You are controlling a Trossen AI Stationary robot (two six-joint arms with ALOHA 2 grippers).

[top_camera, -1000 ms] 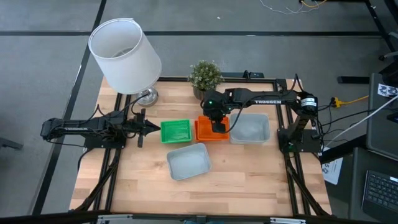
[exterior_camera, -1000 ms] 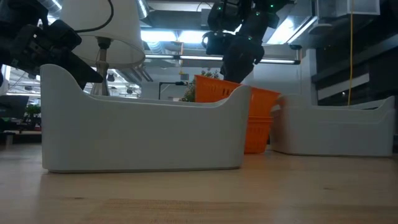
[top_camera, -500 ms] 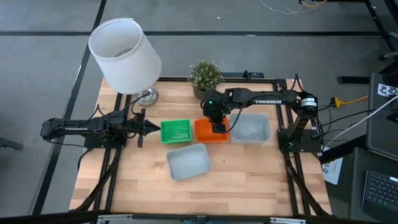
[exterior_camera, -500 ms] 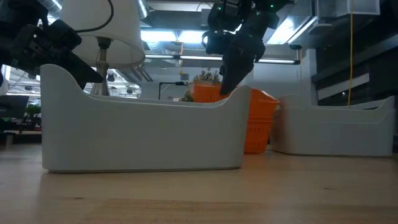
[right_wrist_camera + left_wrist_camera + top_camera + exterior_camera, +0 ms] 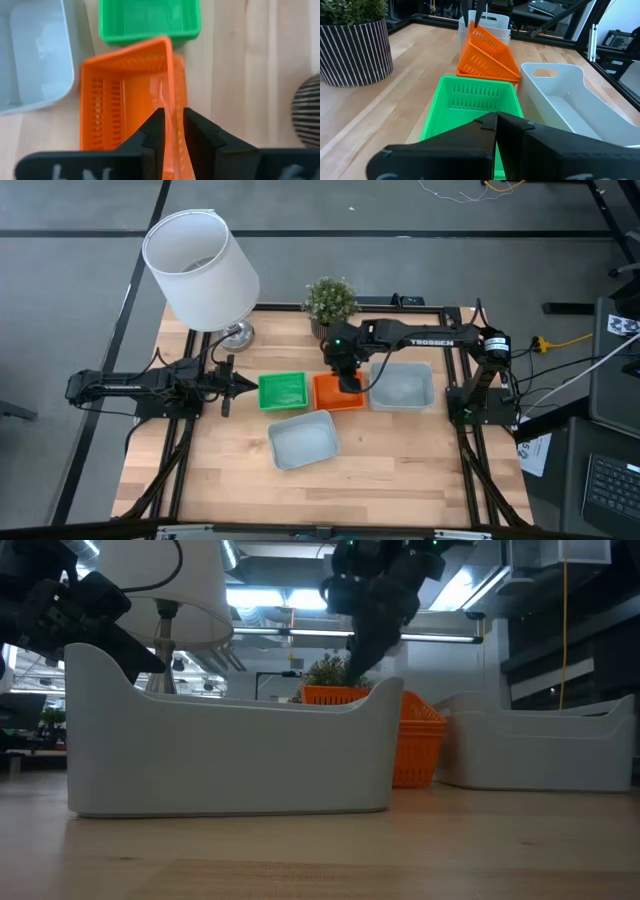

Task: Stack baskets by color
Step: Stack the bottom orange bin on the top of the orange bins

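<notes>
grey basket nearest the front edge, alone. behind it a row: green basket, orange baskets, a second grey basket. top orange basket sits tilted in the one below. right gripper over the orange stack, fingers narrowly apart astride its rim. left gripper just beside the green basket, fingers closed, empty. potted plant and lampshade at the back.
</notes>
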